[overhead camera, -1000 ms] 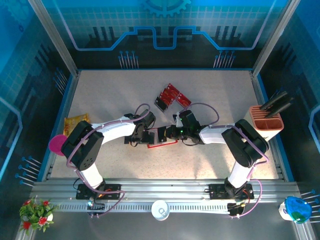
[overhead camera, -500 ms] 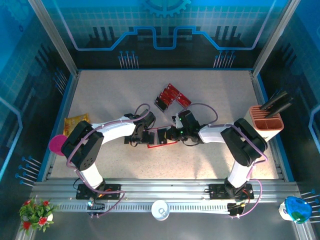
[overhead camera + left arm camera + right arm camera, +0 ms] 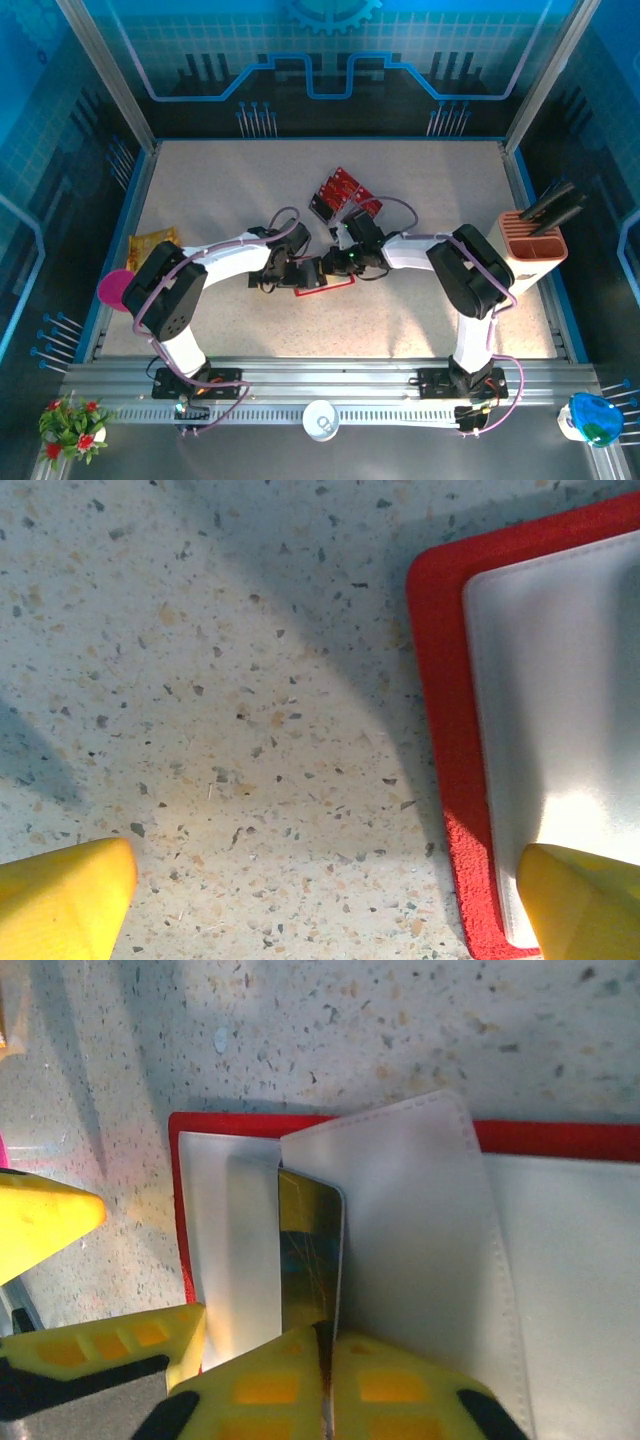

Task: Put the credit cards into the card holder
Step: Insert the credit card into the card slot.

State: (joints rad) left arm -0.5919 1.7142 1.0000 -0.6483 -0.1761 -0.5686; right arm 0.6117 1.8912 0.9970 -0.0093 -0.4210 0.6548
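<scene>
The right end effector was nearly closed on the near edge of a credit card. The card's long axis pointed straight ahead into a pale pocket of the card holder, which lay open on the worktop. The left end effector, gaping wide and empty, straddled the holder's corner.

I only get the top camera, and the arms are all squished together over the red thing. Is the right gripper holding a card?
Observer: Yes. The right wrist view shows the right gripper pinching a credit card by its near end, beside a lifted pale pocket flap of the card holder.
Operator: What's the other gripper doing?
Observer: The left gripper is wide open; one fingertip sits over the holder's corner, the other over bare table.
</scene>
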